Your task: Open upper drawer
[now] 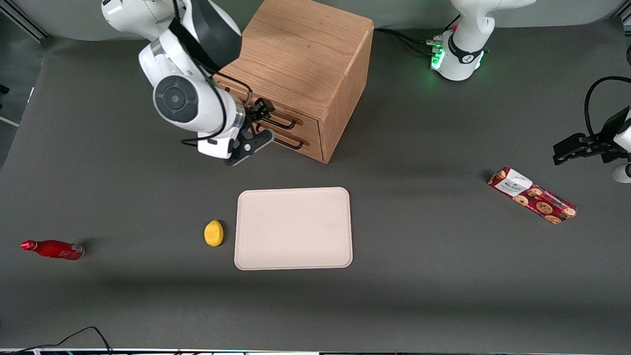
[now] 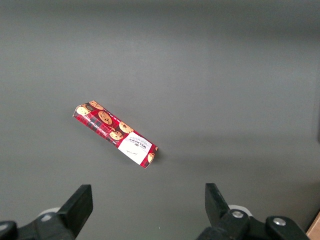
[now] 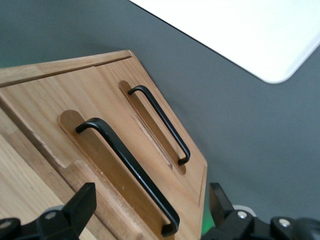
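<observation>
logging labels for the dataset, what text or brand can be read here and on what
"WALKERS", just legible, on the white label of the red tartan biscuit box; the smaller print under it is too blurred.
White script on the red bottle: too small to read.
No text on the oak cabinet, where the end effector sits at the upper drawer's handle.

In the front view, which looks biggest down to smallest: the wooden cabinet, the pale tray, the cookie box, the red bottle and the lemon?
1. Wooden cabinet
2. Pale tray
3. Cookie box
4. Red bottle
5. Lemon

The cabinet stands taller, nearer the camera, so its lead over the tray is unsure. The gripper is in front of the cabinet's drawers.
</observation>
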You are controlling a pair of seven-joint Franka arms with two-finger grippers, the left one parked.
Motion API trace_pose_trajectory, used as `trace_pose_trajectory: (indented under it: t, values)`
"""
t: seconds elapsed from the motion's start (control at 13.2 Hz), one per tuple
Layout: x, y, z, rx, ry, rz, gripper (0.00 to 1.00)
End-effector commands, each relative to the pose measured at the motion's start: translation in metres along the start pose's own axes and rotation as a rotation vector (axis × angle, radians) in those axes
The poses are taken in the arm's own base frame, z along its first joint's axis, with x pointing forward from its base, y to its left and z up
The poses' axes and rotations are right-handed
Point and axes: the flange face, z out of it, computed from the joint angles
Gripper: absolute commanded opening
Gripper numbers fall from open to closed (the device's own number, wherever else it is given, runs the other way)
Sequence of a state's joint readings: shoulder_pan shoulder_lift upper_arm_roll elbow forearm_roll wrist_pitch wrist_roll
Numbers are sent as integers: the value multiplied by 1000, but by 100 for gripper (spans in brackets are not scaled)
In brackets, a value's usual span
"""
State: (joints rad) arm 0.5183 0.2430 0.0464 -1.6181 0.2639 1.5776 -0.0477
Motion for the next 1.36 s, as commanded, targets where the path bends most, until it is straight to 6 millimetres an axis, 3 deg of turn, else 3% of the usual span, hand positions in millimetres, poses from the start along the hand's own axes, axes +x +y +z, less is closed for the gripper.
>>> trace_pose_trajectory:
  t: [0.0, 0.38, 0.99, 1.29]
  values:
    - [0, 9, 10, -15, 13, -110, 100]
    - [0, 16, 38, 2, -16, -202, 100]
    - [-2, 12, 57, 35, -47, -260, 100]
    - [-2, 0, 65, 46, -57, -281, 100]
